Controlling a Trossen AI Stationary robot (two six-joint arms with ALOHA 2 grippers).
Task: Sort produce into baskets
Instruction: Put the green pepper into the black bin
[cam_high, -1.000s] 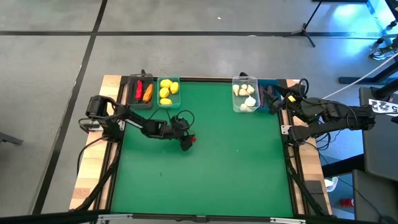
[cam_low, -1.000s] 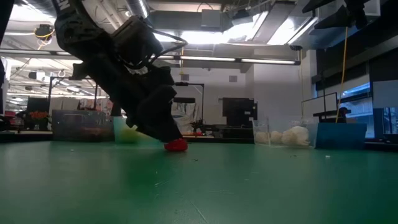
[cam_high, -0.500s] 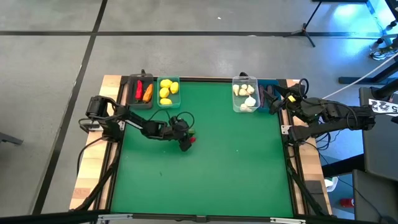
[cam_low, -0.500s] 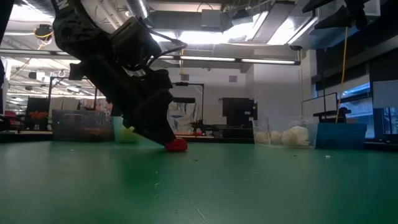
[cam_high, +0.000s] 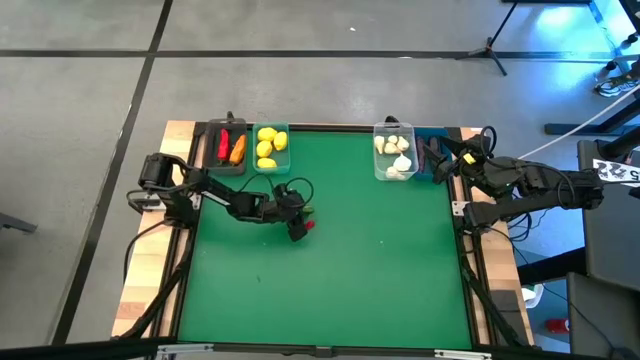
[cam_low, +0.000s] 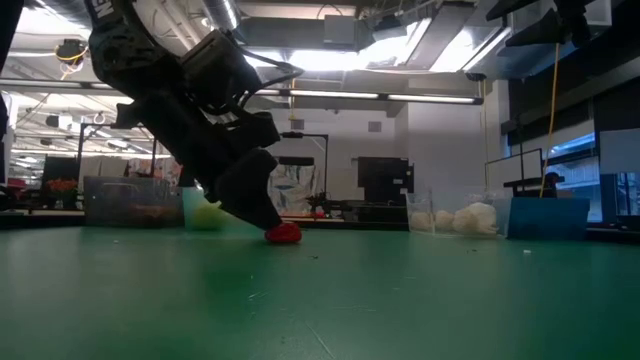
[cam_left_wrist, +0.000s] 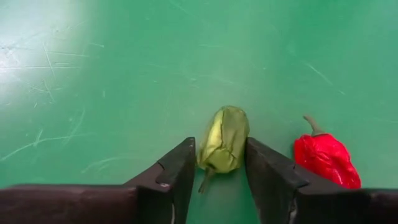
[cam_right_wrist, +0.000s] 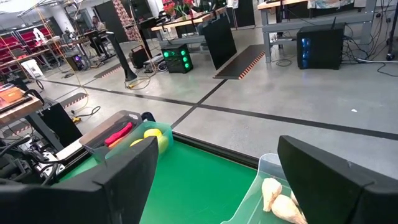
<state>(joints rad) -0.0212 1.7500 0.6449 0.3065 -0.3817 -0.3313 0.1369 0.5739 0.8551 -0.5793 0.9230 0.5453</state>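
Left gripper (cam_left_wrist: 219, 171) low over the mat, jaws narrowed, right gripper (cam_right_wrist: 214, 180) jaws wide apart

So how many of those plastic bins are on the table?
4, all along the far edge: a dark bin beside a teal bin on the left, a clear bin beside a blue bin on the right.

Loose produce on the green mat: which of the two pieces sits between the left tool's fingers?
The yellow-green piece sits between the left tool's fingers; the red pepper lies just outside them.
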